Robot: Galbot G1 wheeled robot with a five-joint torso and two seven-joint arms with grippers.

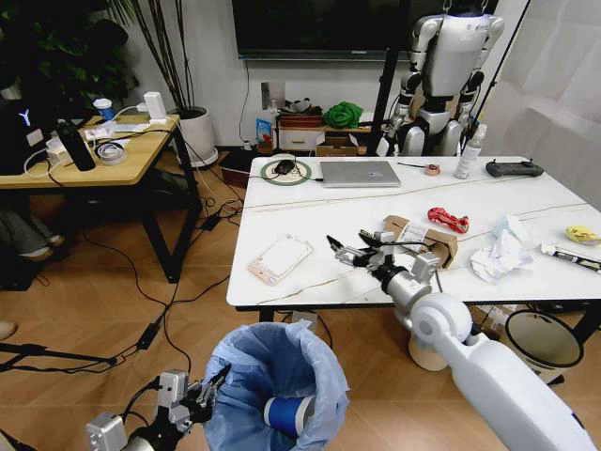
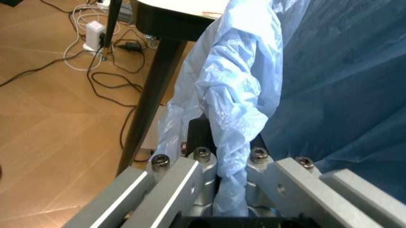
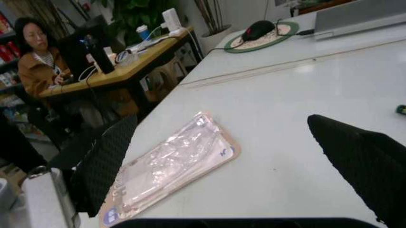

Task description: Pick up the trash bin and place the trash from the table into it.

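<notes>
Right gripper (image 1: pixel 349 246): over the table's near half, fingers spread wide with nothing between them, pointed toward the pink-white packet
Right fingers (image 3: pixel 101 164): black and textured in the right wrist view, both short of the packet, above the tabletop
Pink-white packet (image 1: pixel 280 258): flat on the table near its front left corner, just beyond the right fingertips
Left gripper (image 1: pixel 208 393): low in front of the table, clamped on the light-blue bag at the rim of the trash bin
Left wrist view: a bunched fold of the bag (image 2: pixel 238 109) runs down between the metal fingers (image 2: pixel 174 183)
Trash bin (image 1: pixel 275 387): held off the table's front edge, above the wooden floor, its mouth open upward
Blue-white paper cup (image 1: pixel 287 413): lying on its side inside the bin
Table (image 1: pixel 338 211): white marble-look top
Cardboard box (image 1: pixel 430 241): torn, just beside the right arm's wrist
Red wrapper (image 1: pixel 448 220): just behind the box
Crumpled tissues (image 1: pixel 498 252): to the right of the box
Yellow peel (image 1: pixel 582 234): near the table's right edge
Laptop (image 1: pixel 359 173): closed, at the far side
</notes>
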